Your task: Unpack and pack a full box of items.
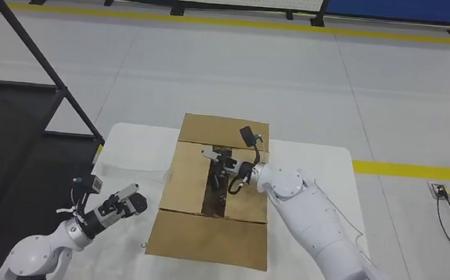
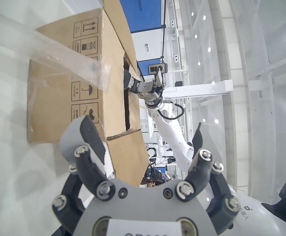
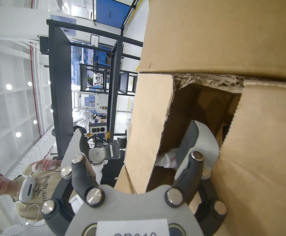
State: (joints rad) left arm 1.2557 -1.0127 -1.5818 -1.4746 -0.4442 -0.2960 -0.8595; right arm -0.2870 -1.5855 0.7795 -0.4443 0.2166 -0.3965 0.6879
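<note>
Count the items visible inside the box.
1: a white bottle in the gap between the flaps of the box; more may be hidden under them.

Brown cardboard box (image 1: 214, 182), flaps part-open.

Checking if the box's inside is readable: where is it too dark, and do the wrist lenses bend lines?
Top view: the gap between the flaps of the cardboard box is black, contents unreadable. Right wrist view: the inside is shadowed, yet a white bottle shows. Left wrist view: straight room lines bow toward the edges, and the clear plastic film glints over the box's side.
</note>
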